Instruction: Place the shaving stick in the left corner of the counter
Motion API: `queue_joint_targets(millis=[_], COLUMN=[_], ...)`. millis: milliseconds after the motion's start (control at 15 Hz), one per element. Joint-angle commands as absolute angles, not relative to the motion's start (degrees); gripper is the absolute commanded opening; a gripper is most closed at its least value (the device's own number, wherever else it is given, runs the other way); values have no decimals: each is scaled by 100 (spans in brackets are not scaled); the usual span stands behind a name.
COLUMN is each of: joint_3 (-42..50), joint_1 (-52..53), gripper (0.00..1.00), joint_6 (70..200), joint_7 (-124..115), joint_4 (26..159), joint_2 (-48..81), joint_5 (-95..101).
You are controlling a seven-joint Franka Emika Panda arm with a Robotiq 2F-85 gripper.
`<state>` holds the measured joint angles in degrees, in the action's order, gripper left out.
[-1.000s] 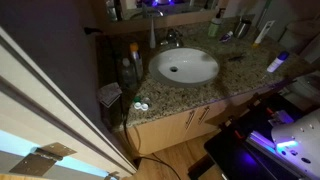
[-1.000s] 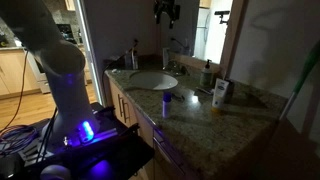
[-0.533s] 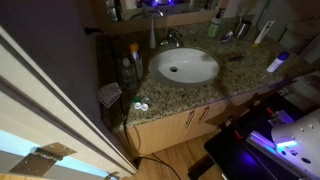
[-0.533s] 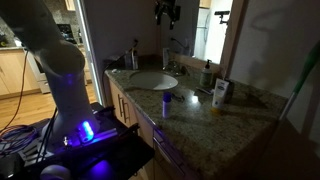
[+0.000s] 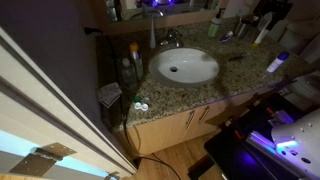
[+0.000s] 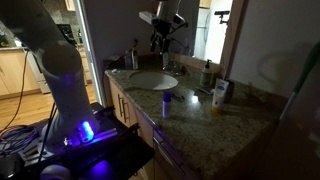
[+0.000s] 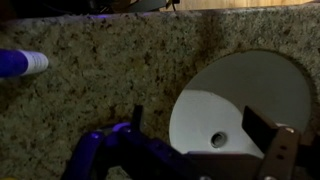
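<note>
Pincer (image 6: 157, 44) jaws stand wide apart with nothing between them, and since a second ago the arm has swung down from the top of the exterior view to hang over the counter beside the white basin (image 6: 152, 80). The blue-and-white shaving stick (image 7: 22, 63) rests on the speckled tabletop (image 7: 100, 100) beside the basin, well apart from the pincer, one end cut off by the wrist view's edge. Print on the pale bottle (image 6: 220, 94) is too small to read.
</note>
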<state>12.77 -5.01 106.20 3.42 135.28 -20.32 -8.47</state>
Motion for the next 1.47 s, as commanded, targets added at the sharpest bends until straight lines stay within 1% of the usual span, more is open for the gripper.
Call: queue_joint_targets(millis=[0, 133, 200, 533, 600, 733, 933, 1000, 1400], joint_3=[1174, 1179, 1004, 857, 900, 875, 870, 861, 928], joint_1=[-667, -710, -777, -829, -759, -747, -752, -780, -1029], gripper=[100, 100, 100, 100, 100, 100, 100, 100, 100], joint_6=[10728, 10817, 11163, 12632, 12246, 12370, 12345, 12422, 13969], joint_7=[329, 281, -300, -1816, -1433, -1506, -1503, -1690, -3140], joint_4=[13757, 14011, 13975, 13946, 14057, 14039, 14032, 14016, 14629], joint_2=[-2144, -2370, -1972, -866, -1337, -1096, -1233, -1050, -743], joint_5=[-895, -902, -768, -902, -869, -859, -863, -851, -1087])
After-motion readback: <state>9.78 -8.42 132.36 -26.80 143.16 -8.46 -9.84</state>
